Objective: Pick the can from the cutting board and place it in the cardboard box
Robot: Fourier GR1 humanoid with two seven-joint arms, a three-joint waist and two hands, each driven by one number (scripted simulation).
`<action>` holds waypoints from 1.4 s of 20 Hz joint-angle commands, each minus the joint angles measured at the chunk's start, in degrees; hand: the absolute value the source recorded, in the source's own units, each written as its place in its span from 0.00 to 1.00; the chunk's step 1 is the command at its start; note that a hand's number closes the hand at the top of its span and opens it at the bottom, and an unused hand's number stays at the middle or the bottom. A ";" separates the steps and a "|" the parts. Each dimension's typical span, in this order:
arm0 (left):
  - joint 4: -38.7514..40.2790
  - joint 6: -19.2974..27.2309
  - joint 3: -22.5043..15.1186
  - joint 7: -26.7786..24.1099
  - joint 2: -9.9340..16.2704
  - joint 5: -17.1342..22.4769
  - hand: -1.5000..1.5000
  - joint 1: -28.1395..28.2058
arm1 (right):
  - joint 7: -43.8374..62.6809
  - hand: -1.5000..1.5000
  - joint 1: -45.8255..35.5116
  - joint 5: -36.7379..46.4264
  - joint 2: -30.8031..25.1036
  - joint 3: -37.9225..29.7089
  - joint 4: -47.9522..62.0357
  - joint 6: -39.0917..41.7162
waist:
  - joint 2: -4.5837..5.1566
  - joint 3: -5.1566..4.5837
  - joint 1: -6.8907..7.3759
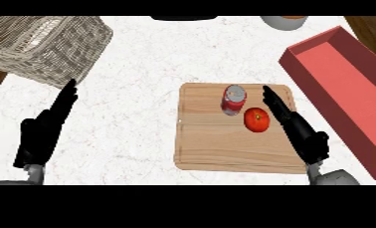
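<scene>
Can [234,99] upright on cutting board [235,127] beside tomato [256,119] — right hand [294,125] near, fingers straight, apart from it.

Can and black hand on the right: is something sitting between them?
Mostly bare cutting board. In the head view, a red tomato sits just below that gap, between the can and the right hand.

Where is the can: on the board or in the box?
On the board: the can stands upright there beside a tomato, outside the red box.
</scene>
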 commanded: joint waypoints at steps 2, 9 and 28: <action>-2.52 2.24 2.29 1.47 -2.85 2.43 0.50 -2.74 | -2.76 1.00 0.71 -3.23 1.41 -9.67 0.13 -7.16 | 1.05 -1.54 -0.95; -3.85 4.98 4.85 0.10 -10.23 9.30 0.50 -4.08 | 5.71 1.00 3.43 3.70 -2.89 -22.08 3.28 -28.45 | 1.06 -1.79 -1.85; -3.64 4.57 4.94 2.91 -11.07 8.69 0.50 -7.30 | 47.81 0.00 -6.32 7.91 -22.35 -5.81 -26.87 -0.37 | 1.11 -1.78 -0.29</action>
